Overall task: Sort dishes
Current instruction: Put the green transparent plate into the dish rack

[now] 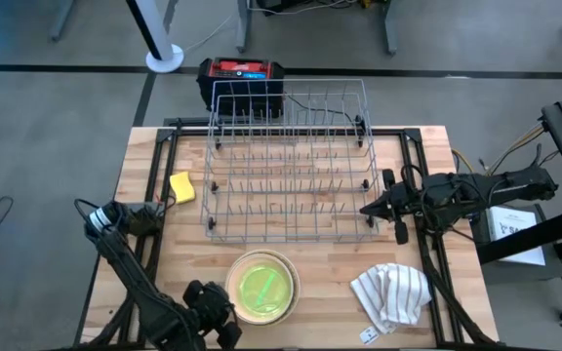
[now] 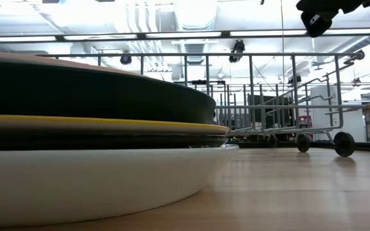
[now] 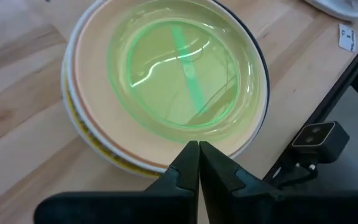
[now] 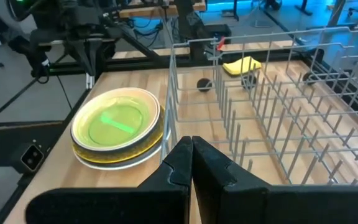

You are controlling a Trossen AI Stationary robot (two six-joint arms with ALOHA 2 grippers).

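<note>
Beside the near table edge we see the left gripper [image 3: 198,163] pinched closed and empty, just short of the stacked dishes [image 1: 262,286] topped by a lime-green bowl [image 3: 182,78], while the right gripper [image 1: 370,208], also closed, hovers at the wire rack [image 1: 291,161].

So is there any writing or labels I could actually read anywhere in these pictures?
No text here can be read.
Small white tag at the table's edge: dark marks, too small to read.
White sheet beside the right arm: printed lines, too blurred to read.
Red and black box behind the wire dish rack: a blue patch on top, nothing legible.
Stacked dishes: no marks visible.
</note>
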